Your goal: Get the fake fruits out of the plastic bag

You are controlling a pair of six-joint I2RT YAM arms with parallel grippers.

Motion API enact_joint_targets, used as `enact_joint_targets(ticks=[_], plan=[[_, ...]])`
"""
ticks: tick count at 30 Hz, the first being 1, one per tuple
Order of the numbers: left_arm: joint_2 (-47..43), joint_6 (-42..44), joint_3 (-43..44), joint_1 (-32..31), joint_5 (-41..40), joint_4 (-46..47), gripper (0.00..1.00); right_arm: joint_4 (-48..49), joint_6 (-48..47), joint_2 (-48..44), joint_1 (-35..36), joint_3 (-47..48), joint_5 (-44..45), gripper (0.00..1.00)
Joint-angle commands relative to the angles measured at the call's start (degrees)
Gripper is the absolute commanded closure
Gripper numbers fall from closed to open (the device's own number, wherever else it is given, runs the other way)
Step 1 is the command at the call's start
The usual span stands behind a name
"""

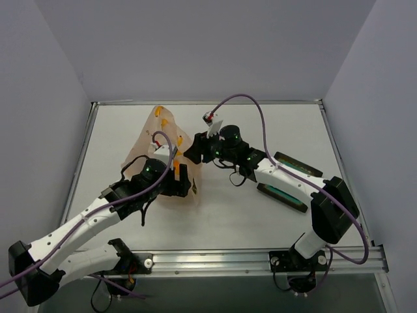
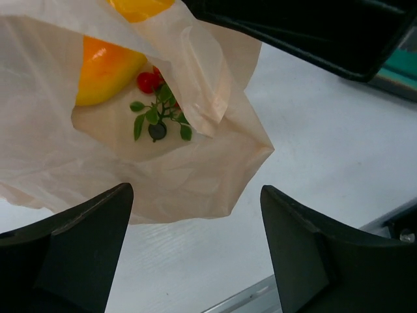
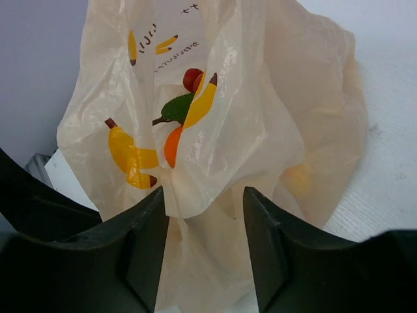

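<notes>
Left jaws wide: both fingers (image 2: 71,254) sit at the frame's bottom corners and nothing touches either. The plastic bag (image 2: 163,169) lies just ahead of them on the white surface (image 2: 326,150), and it spans the whole gap between them without entering it. Further ahead I see the fake fruits (image 2: 111,75) past a folded lip of film. The yellow-orange mango shape (image 2: 98,81) is ahead and to the left. The red pieces (image 2: 148,81) touch its edge, and a green leafy sprig (image 2: 156,117) lies just nearer the jaws than those. Right jaws narrow, the fingers (image 3: 146,254) drawn part way in with a gathered fold of the bag running down between them. I cannot tell whether they pinch the film or only flank it. Straight ahead of the right jaws, behind the film and its banana prints (image 3: 130,156), I make out an orange (image 3: 172,147). A green leaf and a red piece show above it, and all of them are inside the bag. From the top view the bag stands peaked between the two sets of jaws. The left jaws are at its near side and the right jaws at its right edge. The teal tray (image 1: 283,193) lies to the right of the right jaws, partly under that arm and well apart from the bag.
</notes>
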Motion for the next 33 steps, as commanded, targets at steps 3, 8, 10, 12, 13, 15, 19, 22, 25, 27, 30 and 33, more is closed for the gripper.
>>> enact_joint_targets(ticks=[3,8,10,12,13,15,19,22,25,27,30,33], plan=[[5.1,2.6,5.8,-3.4,-9.7,4.2,0.22,3.2,-0.6,0.4,-0.7,0.2,4.8,0.77],[9.0,3.9,7.1,-4.2,-13.9,6.4,0.21,3.5,-0.8,-0.2,-1.4,-1.4,7.6,0.99],[10.5,4.5,7.8,-4.3,-16.1,6.6,0.21,3.5,-1.2,-1.6,-1.8,-2.6,8.7,1.0],[12.0,4.7,7.3,-4.4,-19.7,7.6,0.26,3.6,-1.5,-2.2,-2.1,-3.7,9.3,1.0],[12.4,4.7,6.5,-4.4,-20.3,8.5,0.3,3.6,-1.5,-2.4,-2.4,-4.0,9.3,1.0],[13.2,4.6,6.3,-4.4,-23.1,8.6,0.74,3.6,-1.5,-2.3,-3.0,-4.7,10.2,1.0],[8.0,2.6,3.4,-4.2,-29.9,6.5,0.98,4.2,-1.4,-2.0,-4.1,-7.6,14.2,1.0],[1.3,-0.2,-0.5,-4.2,-31.6,4.3,0.98,5.0,-1.9,-1.4,-4.9,-9.5,19.4,1.0],[-5.6,-5.4,-5.8,-4.3,-31.3,1.9,0.98,6.8,-1.6,0.3,-6.0,-10.4,25.1,1.0],[-10.6,-9.4,-9.6,-4.4,-30.6,0.4,0.98,7.0,-2.3,1.4,-6.1,-10.5,28.8,1.0],[-16.9,-12.5,-14.0,-4.5,-28.3,-2.1,0.98,7.9,-2.0,4.1,-5.9,-11.2,36.0,1.0],[-20.6,-14.5,-16.5,-4.6,-25.0,-3.4,0.98,8.4,-0.6,5.4,-4.8,-12.8,37.4,1.0]])
